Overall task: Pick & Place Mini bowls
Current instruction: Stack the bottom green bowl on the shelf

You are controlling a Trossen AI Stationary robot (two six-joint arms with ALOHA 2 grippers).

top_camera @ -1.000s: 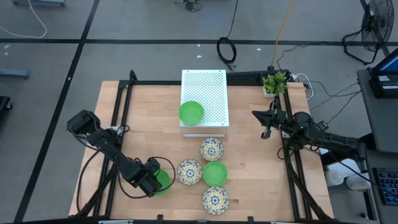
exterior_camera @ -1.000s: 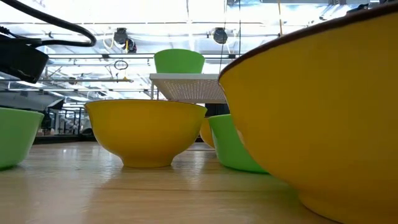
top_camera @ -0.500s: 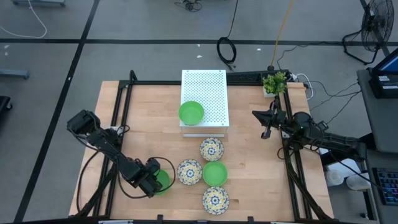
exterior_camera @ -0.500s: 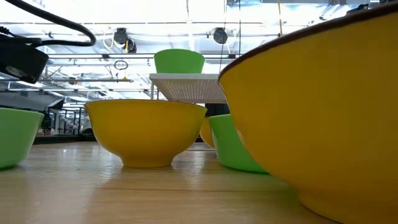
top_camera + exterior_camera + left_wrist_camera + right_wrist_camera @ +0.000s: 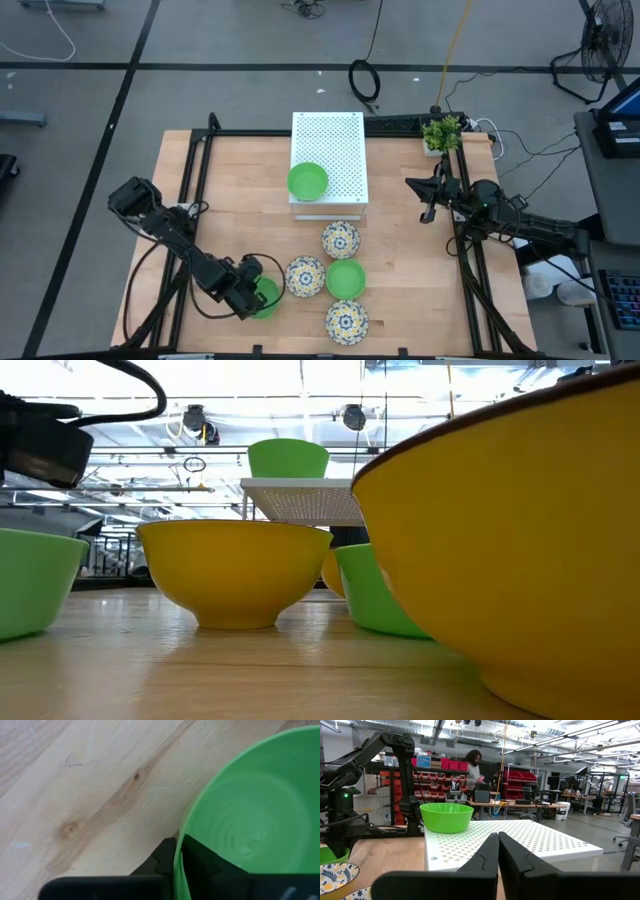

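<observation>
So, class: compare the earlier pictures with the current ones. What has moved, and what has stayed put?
The left gripper, shut on the rim of the green mini bowl, has slid it slightly rightward toward the floral bowl; in the low view the bowl shows more. The right gripper stays shut and parked; the other bowls and the white perforated box are unchanged.

A green bowl [image 5: 250, 820] is seen from close up, its rim and smooth inside filling much of the picture. The rim is clamped by the left gripper [image 5: 177, 857]: one dark finger [image 5: 160, 862] is pressed against the outer wall and the other is set inside the bowl. Beneath, a pale wooden table [image 5: 85, 785] is shown, marked with grain lines and small knots.
</observation>
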